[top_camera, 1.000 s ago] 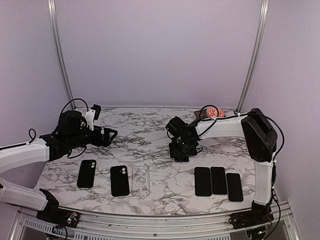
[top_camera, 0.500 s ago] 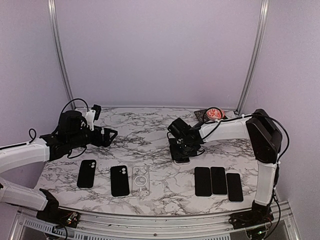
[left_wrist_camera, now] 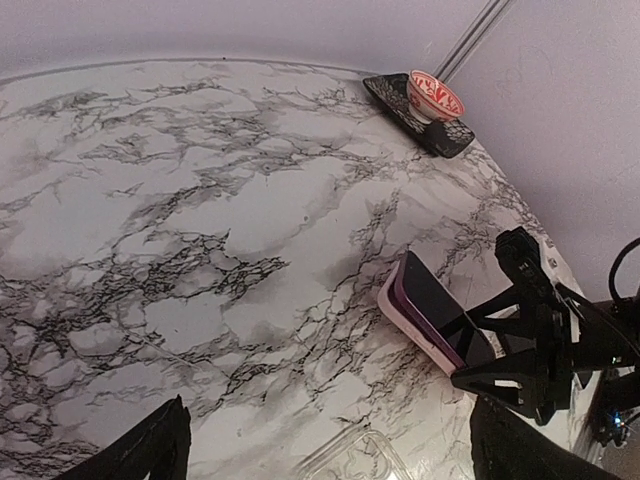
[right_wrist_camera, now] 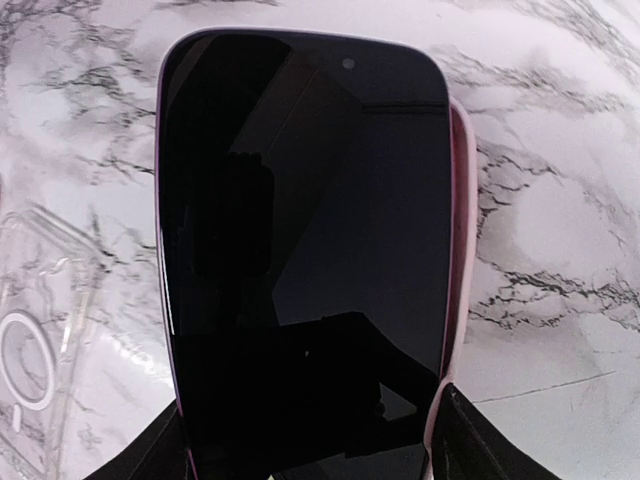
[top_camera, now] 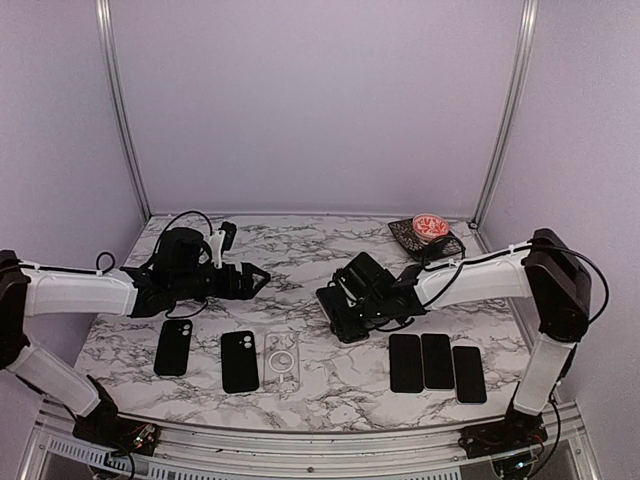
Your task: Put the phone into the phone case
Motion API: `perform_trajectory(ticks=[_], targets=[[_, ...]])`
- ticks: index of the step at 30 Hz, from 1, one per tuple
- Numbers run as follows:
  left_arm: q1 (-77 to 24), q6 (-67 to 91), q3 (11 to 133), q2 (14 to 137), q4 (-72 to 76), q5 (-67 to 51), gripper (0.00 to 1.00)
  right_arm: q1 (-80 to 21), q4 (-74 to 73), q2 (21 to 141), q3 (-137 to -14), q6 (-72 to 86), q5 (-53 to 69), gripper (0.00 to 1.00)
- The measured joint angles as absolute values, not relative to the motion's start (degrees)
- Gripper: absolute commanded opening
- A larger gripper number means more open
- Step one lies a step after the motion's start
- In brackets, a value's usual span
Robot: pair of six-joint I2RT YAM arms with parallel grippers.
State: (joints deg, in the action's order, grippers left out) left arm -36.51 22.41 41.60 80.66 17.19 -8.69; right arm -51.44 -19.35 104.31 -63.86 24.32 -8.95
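Observation:
A dark-screened phone (right_wrist_camera: 300,200) with a purple rim lies skewed in a pink phone case (right_wrist_camera: 457,230), whose edge shows along its right side. My right gripper (right_wrist_camera: 310,430) is shut across the near end of the pair, one finger on each long side. In the left wrist view the phone (left_wrist_camera: 440,310) and pink case (left_wrist_camera: 405,320) stick out from the right gripper (left_wrist_camera: 520,350) just above the marble. My left gripper (top_camera: 258,277) hovers open to the left, nothing between its fingers.
A clear case (top_camera: 282,360) lies near the front, with two black cases (top_camera: 173,346) (top_camera: 239,360) to its left. Three black phones (top_camera: 437,360) lie in a row at front right. A red bowl (top_camera: 430,225) sits on a black mat at back right.
My right gripper has narrowed on the phone and case and carried them left and toward the front. My left arm has swung right toward the table's middle, still open.

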Motion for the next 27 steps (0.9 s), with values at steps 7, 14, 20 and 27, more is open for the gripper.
perform_trajectory(ticks=[7,14,20,27], targets=[[-38.81,34.09,40.23,85.54,30.24,-12.21,0.99,-55.99,-10.74,99.68,-61.98,21.67,-9.74,0.40],[-40.71,40.18,40.23,86.17,39.62,-13.21,0.99,-60.20,-4.40,97.41,-62.00,17.72,-13.21,0.40],[-41.21,41.17,40.23,86.04,40.99,-11.20,0.89,-62.61,-0.71,95.70,-62.87,14.37,-16.01,0.40],[-42.61,40.95,40.23,84.71,41.95,-9.96,0.65,-64.14,0.89,95.70,-65.04,11.22,-18.46,0.40]])
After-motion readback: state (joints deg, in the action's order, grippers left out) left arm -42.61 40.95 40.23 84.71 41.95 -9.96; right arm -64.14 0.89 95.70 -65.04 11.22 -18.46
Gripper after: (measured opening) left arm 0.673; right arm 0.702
